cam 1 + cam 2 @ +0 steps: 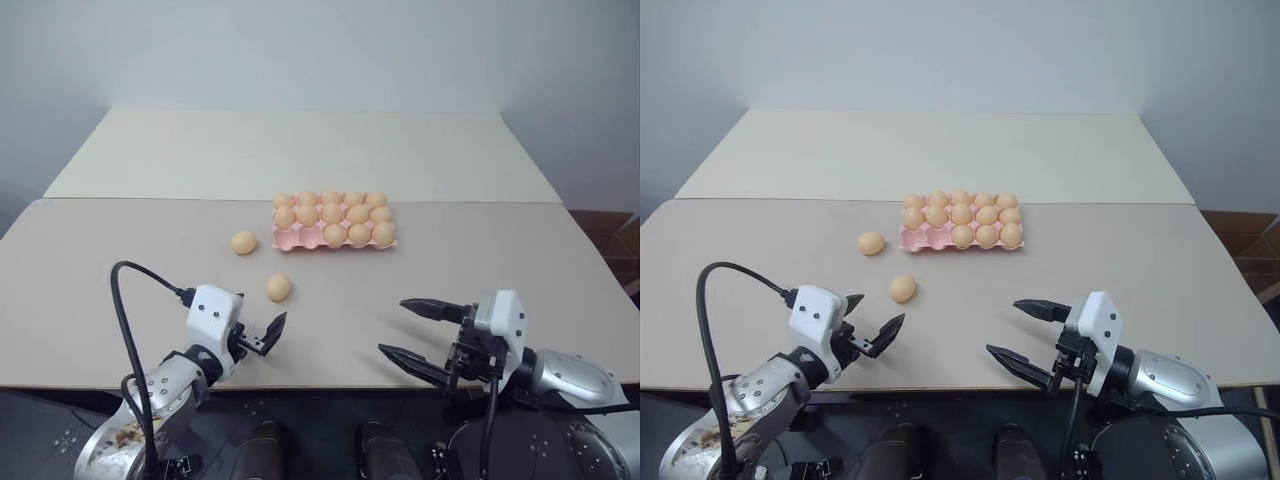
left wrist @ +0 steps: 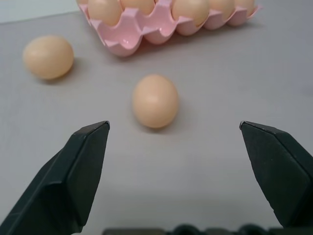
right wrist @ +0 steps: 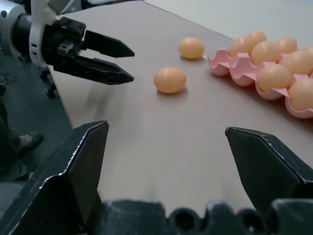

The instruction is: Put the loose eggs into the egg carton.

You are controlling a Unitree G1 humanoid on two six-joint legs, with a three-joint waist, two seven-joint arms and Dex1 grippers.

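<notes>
On the table (image 1: 120,300), between the grippers and the carton (image 1: 288,240): two loose eggs. Nearer egg (image 1: 278,287) just ahead of the left gripper (image 1: 880,308), on its side, clear of everything. Farther egg (image 1: 243,242) near the carton's left end, not touching it. In the carton, two bare cups at the front-left corner, the corner closest to both loose eggs; every other cup filled.

Left gripper: spread wide, empty, low over the table, aimed at the nearer egg. Egg centred between the two fingers' lines but ahead of the tips, not yet between them. Right gripper (image 1: 392,326): spread wide too, empty, near the table's front edge, well apart from both eggs.

Handling, as a judgement: probably light, smooth and rounded, so apt to roll at a nudge and to squirt out of a pinch set off centre. Hard to the touch, with no give under the pads. Cannot tell real shell from plastic, so best treated as fragile.

Best taken across the short axis, at the widest part, one finger on each side, tips low enough to pass the egg's middle. Close gently, only enough to lift. Release low into a bare cup, not from a height. Carton likely light as well, and apt to slide if bumped.
</notes>
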